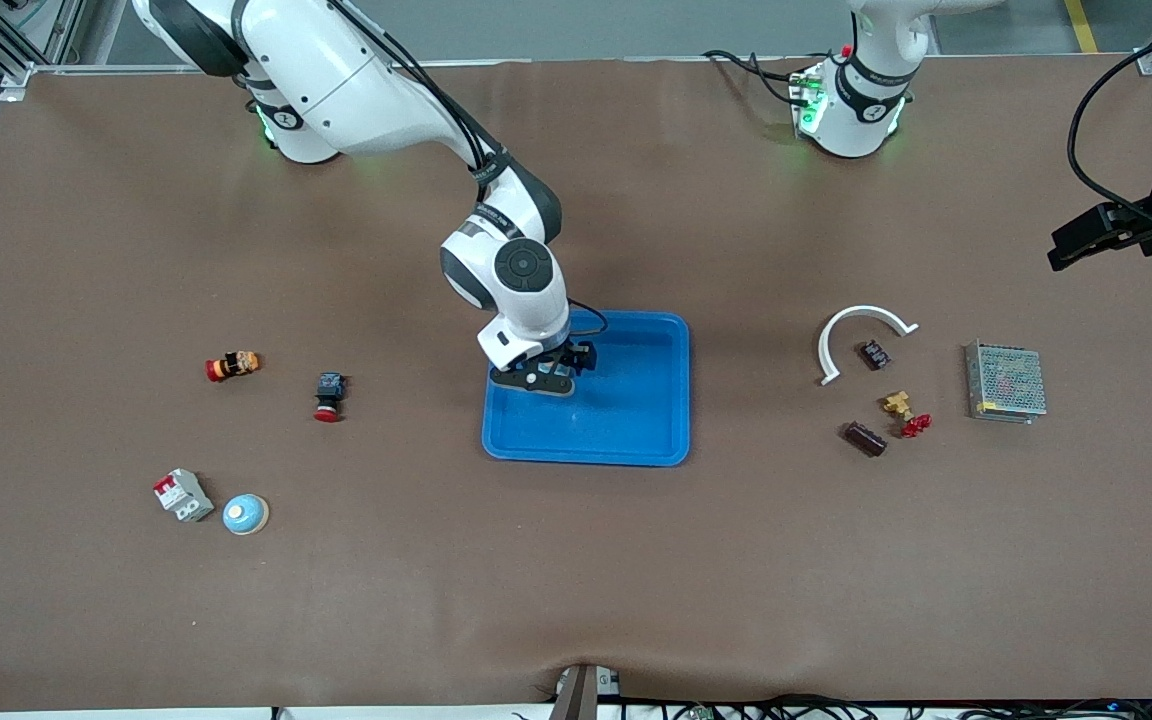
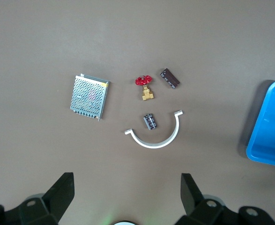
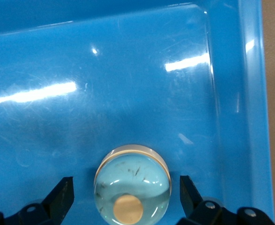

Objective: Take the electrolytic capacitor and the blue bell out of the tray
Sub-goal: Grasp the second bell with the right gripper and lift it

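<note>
right gripper point(image 3: 123, 197) has its jaws wide either side of the blue bell point(image 3: 131, 183) in the tray point(image 3: 249, 93), left gripper point(image 2: 125, 197) waits jaws wide over the bench, and I'd bet that smooth dome squirts out if the squeeze lands off-centre.

My right end effector point(image 1: 558, 368) down inside tray point(image 1: 636, 420), at corner toward right arm's base. My left end effector point(image 1: 1086, 240) waits above bench point(image 1: 576, 560) edge, left arm's end. Blue bell point(image 1: 245, 514) on bench beside breaker point(image 1: 183, 495).
</note>
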Controlling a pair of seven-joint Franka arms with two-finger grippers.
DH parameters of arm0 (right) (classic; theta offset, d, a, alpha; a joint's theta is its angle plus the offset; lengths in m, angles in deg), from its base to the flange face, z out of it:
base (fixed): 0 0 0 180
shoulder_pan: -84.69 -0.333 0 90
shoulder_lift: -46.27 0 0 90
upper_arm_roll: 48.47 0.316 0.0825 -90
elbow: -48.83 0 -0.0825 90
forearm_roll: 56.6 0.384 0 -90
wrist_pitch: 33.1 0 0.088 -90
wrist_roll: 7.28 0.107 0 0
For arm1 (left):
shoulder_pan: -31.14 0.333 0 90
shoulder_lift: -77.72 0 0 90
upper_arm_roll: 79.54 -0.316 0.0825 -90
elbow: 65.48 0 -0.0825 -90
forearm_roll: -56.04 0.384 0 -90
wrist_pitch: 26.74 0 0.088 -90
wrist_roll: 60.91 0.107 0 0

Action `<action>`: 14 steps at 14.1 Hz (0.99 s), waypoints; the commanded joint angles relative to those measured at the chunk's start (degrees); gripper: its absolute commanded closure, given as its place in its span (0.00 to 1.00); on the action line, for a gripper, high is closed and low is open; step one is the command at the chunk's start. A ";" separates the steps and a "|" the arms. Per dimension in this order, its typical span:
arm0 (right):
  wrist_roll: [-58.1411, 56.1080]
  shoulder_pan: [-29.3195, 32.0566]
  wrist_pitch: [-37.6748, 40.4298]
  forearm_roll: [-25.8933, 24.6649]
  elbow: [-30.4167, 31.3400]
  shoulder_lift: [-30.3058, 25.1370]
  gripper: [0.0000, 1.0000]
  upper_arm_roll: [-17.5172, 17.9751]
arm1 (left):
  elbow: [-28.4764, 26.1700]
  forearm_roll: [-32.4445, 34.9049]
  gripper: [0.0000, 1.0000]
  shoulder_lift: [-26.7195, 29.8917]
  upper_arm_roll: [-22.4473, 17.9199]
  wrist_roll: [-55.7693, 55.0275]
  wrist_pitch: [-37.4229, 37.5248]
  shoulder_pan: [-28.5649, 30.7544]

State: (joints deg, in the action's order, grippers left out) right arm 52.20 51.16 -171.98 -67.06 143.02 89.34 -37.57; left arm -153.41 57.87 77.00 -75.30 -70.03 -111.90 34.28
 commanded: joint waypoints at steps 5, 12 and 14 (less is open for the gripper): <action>2.30 -0.83 -0.86 -1.93 0.20 0.09 0.08 -0.71 | -0.14 -1.56 0.00 0.80 -0.19 1.12 0.09 0.37; 2.30 -0.83 -0.95 -1.93 0.11 0.00 0.51 -0.71 | -0.14 -1.74 0.00 0.80 -0.19 1.12 -0.35 0.46; 2.21 -0.74 -0.95 -1.93 -0.24 0.00 0.54 -0.71 | -0.14 -2.00 0.00 0.80 -0.19 1.12 -0.35 0.38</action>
State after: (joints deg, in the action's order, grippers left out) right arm 52.66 51.07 -172.54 -67.13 142.96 89.62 -37.70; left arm -153.41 57.53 77.00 -75.31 -70.03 -112.07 34.33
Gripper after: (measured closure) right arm 0.313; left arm 0.000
